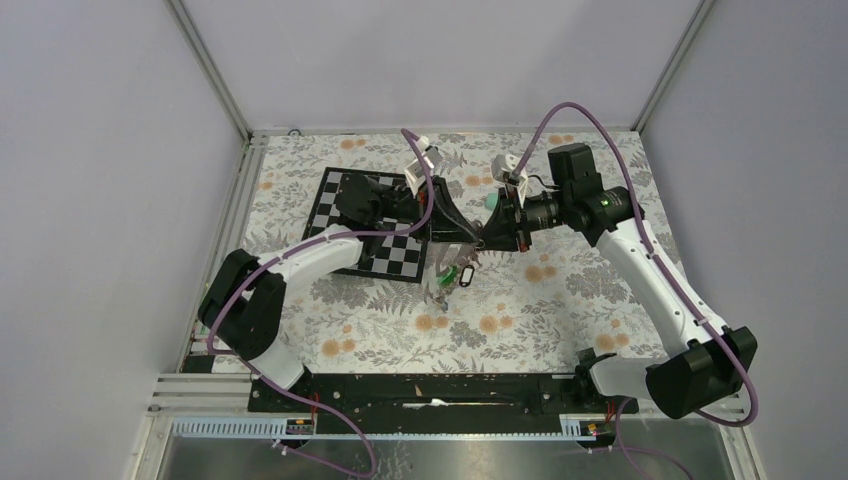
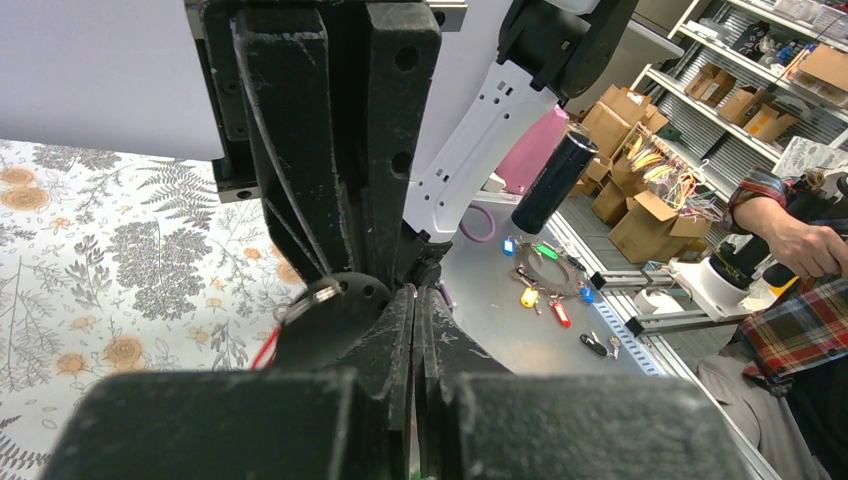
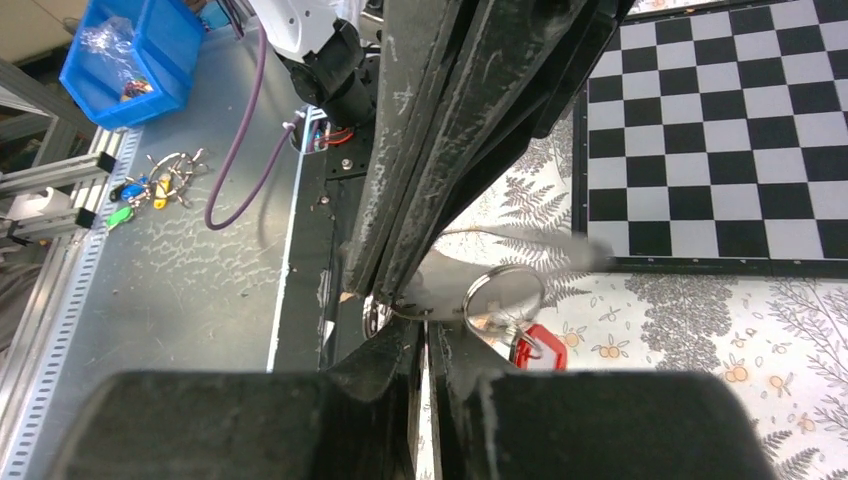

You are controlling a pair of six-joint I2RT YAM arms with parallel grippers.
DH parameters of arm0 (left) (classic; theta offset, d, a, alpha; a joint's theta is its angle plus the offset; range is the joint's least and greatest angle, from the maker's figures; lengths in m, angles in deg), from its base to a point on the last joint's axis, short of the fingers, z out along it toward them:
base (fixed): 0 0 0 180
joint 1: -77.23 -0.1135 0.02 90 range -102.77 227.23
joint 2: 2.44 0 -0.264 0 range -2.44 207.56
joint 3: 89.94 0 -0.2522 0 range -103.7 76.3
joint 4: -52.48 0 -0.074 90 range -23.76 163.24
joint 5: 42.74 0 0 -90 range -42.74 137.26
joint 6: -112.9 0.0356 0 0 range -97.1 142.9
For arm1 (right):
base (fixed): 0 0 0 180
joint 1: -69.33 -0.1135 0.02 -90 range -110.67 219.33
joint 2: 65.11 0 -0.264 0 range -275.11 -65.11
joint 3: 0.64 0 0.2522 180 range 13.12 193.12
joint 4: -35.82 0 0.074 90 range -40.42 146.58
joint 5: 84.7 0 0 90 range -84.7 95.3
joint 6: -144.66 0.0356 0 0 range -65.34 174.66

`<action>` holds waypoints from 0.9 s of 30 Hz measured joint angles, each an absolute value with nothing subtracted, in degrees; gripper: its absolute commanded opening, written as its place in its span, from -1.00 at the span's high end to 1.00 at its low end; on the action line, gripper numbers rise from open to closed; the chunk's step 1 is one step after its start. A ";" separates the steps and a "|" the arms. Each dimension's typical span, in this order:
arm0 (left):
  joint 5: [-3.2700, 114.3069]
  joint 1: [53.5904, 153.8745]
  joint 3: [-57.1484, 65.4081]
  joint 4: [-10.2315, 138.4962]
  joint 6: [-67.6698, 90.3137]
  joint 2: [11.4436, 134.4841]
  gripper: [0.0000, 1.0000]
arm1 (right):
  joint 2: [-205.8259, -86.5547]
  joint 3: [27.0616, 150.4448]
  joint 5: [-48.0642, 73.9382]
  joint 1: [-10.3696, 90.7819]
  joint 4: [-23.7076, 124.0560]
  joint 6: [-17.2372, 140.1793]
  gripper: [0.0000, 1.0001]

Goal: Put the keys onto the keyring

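From the top camera, both arms are reaching in and meeting tip to tip just off the chessboard's (image 1: 345, 205) right edge, above the flowery cloth (image 1: 580, 300). The left gripper (image 1: 468, 238) and right gripper (image 1: 492, 238) are nearly touching there. A clump of green-tagged keys (image 1: 455, 275) is sitting just below them, off the chessboard's near right corner. Can't tell whether it's hanging or lying on the cloth.

Left wrist cam: its own fingers are pressing flat together, no gap at all. Whether anything is pinched between them isn't showing here.

Right wrist cam: the keyring (image 3: 468, 298) is hanging just off the chessboard's corner, over the cloth, with a red-tagged key (image 3: 540, 348) dangling under it. A thin wire is running from the ring across to the left gripper's closed tips. The right fingers are showing only a sliver of a gap, and I can't tell if they're pinching anything.
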State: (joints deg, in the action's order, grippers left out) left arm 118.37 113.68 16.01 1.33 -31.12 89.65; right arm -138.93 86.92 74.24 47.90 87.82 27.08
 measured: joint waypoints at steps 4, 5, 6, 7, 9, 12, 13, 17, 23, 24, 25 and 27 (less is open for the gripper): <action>118.30 114.31 16.01 0.89 -31.18 89.91 1.00 | -138.93 87.51 73.11 47.77 87.77 26.84 0.94; 118.33 114.55 16.05 0.92 -31.21 90.05 1.00 | -138.89 87.62 72.63 47.71 87.77 26.62 0.99; 118.39 114.66 16.12 0.89 -31.21 90.20 1.00 | -138.80 87.73 72.15 47.68 87.90 26.47 1.00; 118.37 114.68 16.20 0.89 -31.21 90.26 1.00 | -138.76 87.88 71.69 47.68 87.99 26.30 1.00; 118.37 114.66 16.44 0.87 -31.18 90.31 1.00 | -138.56 88.19 70.66 47.68 88.34 25.82 1.00; 118.39 114.68 16.49 0.89 -31.16 90.33 1.00 | -138.08 88.69 69.61 47.68 89.33 24.90 1.00; 118.39 114.66 16.49 0.89 -31.16 90.33 1.00 | -137.84 88.89 69.19 47.71 89.65 24.57 1.00; 118.46 114.58 16.55 0.89 -31.16 90.33 1.00 | -136.31 89.24 67.69 47.75 91.16 22.95 1.00; 118.63 113.85 16.82 1.05 -31.16 90.33 1.00 | -134.80 89.24 65.11 47.95 93.15 20.88 1.00; 118.63 113.70 16.82 1.05 -31.16 90.33 1.00 | -134.67 89.24 64.60 47.99 93.33 20.81 1.00; 118.63 113.50 16.82 1.03 -31.18 90.33 1.00 | -134.52 89.24 64.12 48.08 93.63 20.61 1.00; 118.63 113.24 16.82 0.94 -31.31 90.33 1.00 | -134.30 89.24 63.01 48.25 94.07 20.55 0.97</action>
